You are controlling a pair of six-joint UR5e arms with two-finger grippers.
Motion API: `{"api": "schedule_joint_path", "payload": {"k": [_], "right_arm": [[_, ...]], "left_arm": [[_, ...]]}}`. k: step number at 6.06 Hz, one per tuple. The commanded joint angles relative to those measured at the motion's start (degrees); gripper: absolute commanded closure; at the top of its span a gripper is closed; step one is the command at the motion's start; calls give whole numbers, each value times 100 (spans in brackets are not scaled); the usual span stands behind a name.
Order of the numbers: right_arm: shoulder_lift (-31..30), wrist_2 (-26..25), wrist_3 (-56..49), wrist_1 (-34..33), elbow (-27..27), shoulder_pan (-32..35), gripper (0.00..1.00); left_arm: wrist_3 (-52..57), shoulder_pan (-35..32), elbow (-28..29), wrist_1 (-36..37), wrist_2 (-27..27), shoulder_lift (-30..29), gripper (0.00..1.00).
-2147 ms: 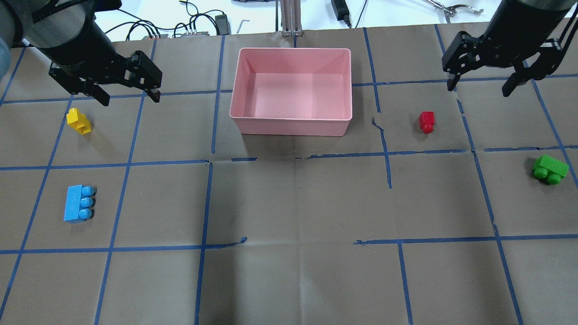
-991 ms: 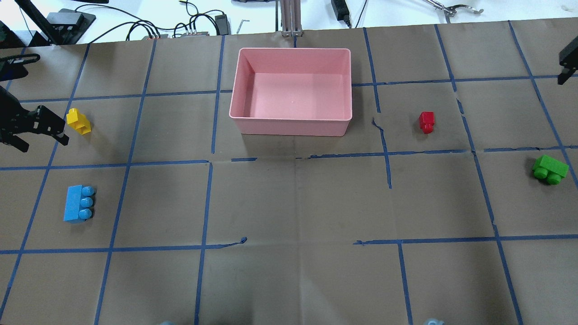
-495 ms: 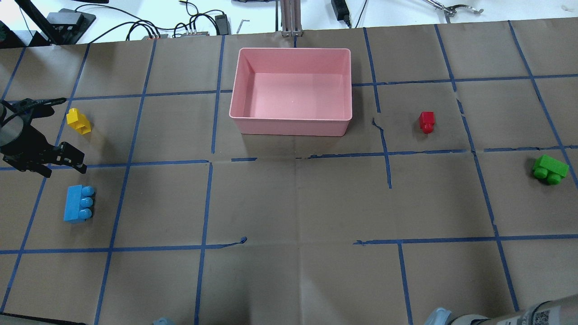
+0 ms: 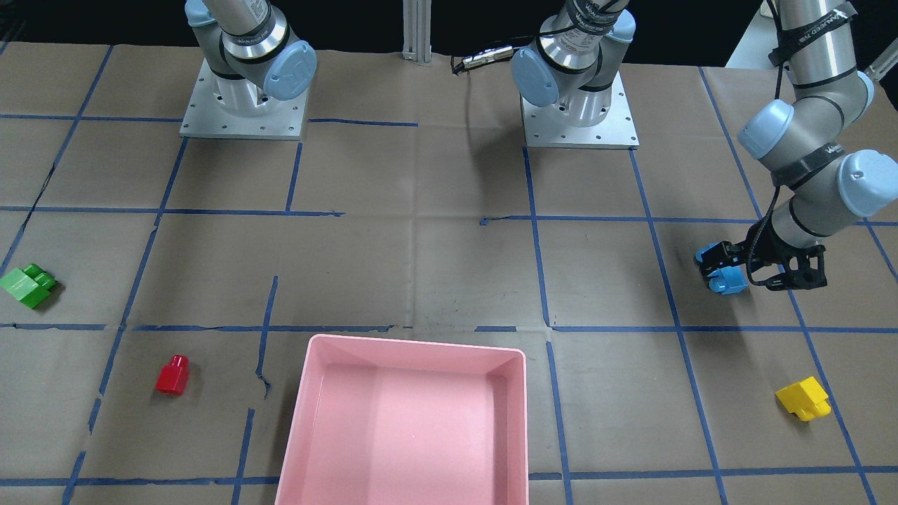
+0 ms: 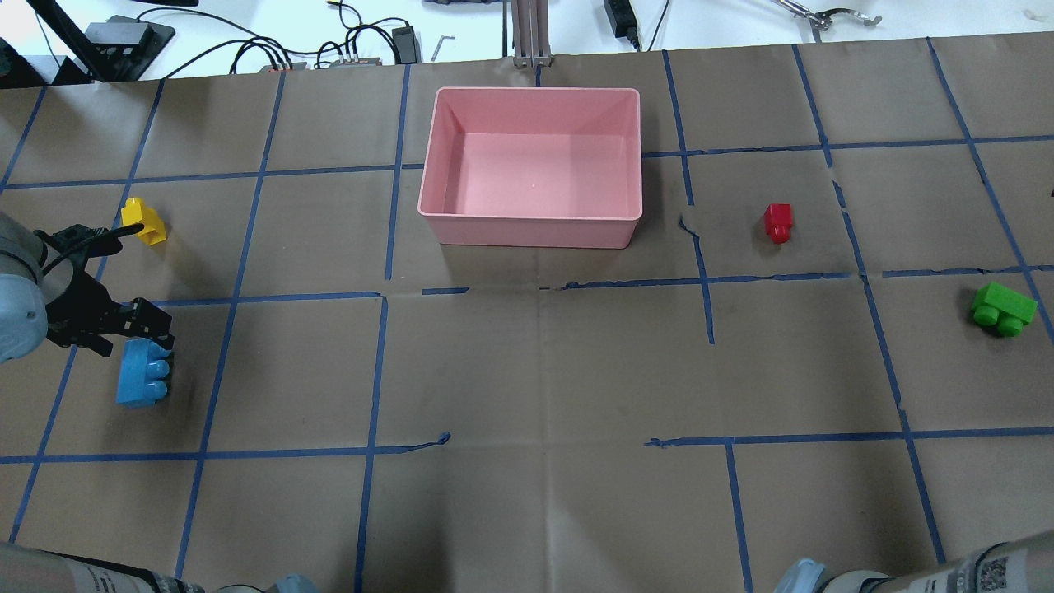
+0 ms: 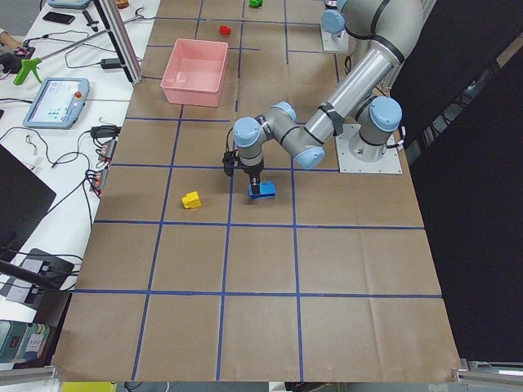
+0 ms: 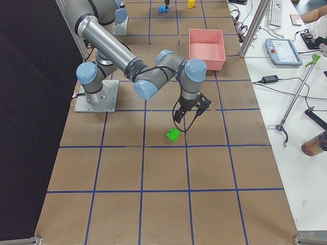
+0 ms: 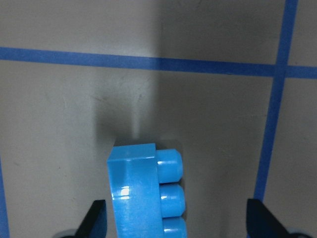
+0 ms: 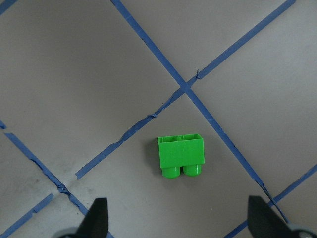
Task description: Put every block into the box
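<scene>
The long blue brick (image 5: 136,383) lies at the table's left. My left gripper (image 5: 132,336) is open and low over its far end. In the left wrist view the brick (image 8: 133,193) sits between the spread fingers (image 8: 96,220), which do not touch it. The green brick (image 5: 1003,307) lies far right. My right gripper (image 9: 178,223) is open and hovers above the green brick (image 9: 181,154); it is out of the overhead view. The yellow brick (image 5: 142,221) and the red brick (image 5: 777,221) lie on the paper. The pink box (image 5: 531,232) is empty.
Brown paper with a blue tape grid covers the table. Both arm bases (image 4: 581,105) stand at the robot's edge. Cables and tools (image 5: 346,49) lie beyond the far edge. The right arm's elbow (image 5: 947,568) shows at the bottom right of the overhead view.
My left gripper has moved from beside the yellow brick toward the robot, onto the blue brick's far end. My right gripper has left the overhead view. No brick has moved.
</scene>
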Motion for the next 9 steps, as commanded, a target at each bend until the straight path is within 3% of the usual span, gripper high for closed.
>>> {"api": "schedule_joint_path", "payload": {"k": [1,3,4,6,7,8,9], "right_arm": [[328,53,-360,-635,350,-264,1],[373,62,-361,-1521,1016,-256,1],[408,62,-361,-1797,1298,-256,1],[671,62,-361,-2202,1564,-256,1],[733,53,-361,-2238,1573,-256,1],[743,53,-414,-2265,1582,-256,1],[751,44,-562,-2274,1591,-256,1]], "left_arm": [[-6,22,-173,80,68,-90,2],[-15,22,-174,98,331,-240,2],[-15,22,-165,98,315,-231,18],[-15,22,-112,89,315,-197,75],[-15,13,-103,72,306,-153,92],[-32,-74,-7,-68,314,-56,100],[20,-206,133,-469,-173,249,100]]}}
